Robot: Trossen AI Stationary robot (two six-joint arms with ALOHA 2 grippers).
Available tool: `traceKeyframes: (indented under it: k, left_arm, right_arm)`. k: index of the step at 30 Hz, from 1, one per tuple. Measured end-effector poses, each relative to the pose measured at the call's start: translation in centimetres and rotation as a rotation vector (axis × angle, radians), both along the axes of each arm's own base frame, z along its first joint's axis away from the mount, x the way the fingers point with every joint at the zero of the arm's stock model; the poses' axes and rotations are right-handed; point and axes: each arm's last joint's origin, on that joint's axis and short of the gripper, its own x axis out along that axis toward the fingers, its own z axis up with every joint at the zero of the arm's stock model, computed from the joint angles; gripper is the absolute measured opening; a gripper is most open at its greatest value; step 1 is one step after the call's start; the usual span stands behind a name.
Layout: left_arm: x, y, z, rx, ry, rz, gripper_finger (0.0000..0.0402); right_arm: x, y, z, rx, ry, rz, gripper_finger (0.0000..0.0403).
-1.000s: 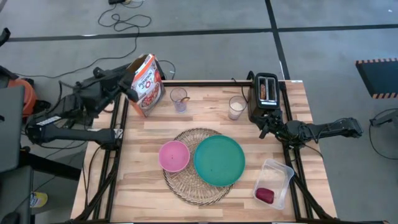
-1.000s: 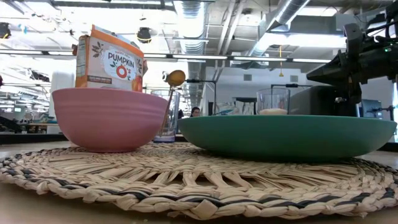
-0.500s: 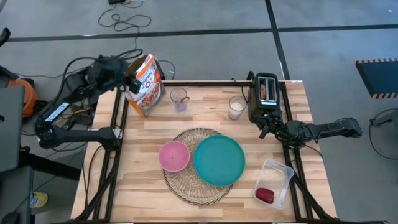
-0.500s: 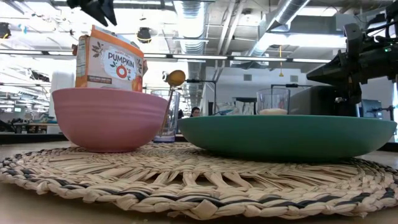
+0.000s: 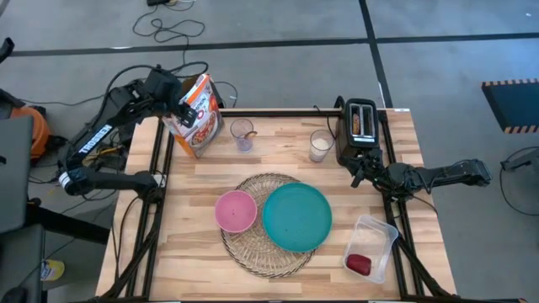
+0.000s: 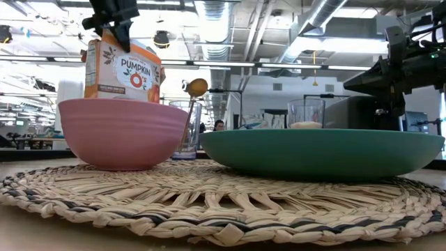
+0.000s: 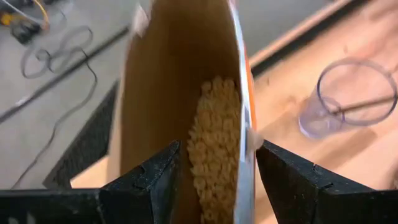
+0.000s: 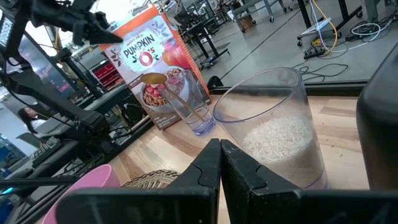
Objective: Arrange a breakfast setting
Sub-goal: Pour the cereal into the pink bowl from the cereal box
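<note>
While straddling the cereal box (image 7: 186, 93) top | left gripper (image 7: 214, 180) spread, contact unclear | right gripper (image 8: 220, 163) pressed together.

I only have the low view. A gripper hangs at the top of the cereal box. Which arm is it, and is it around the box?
Observer: It is the left gripper, fingers apart, astride the cereal box's open top.
Operator: Anything left inside?
Observer: Yes, cereal shows in the box.
Operator: I can't find the fruit.
Observer: The dark-red fruit lies in the clear tub, right of the teal plate.
</note>
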Motion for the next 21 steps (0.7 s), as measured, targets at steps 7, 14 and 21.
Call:
traceKeyframes:
  k: [7, 14, 21]
  left_arm:
    - [0.7, 1.1, -2.2, -0.129, 0.091, -0.009, 0.0194]
    - [1.8, 2.1, -4.1, -0.199, 0.138, -0.035, 0.0194]
    - [1.9, 2.4, -5.1, -0.213, 0.179, -0.035, 0.015]
  right_arm:
    - [0.0, 0.0, 0.0, 0.0, 0.0, 0.001, 0.0035]
    - [0.0, 0.0, -0.1, -0.001, 0.007, 0.001, 0.0035]
    - [0.0, 0.0, -0.1, -0.001, 0.008, 0.001, 0.0035]
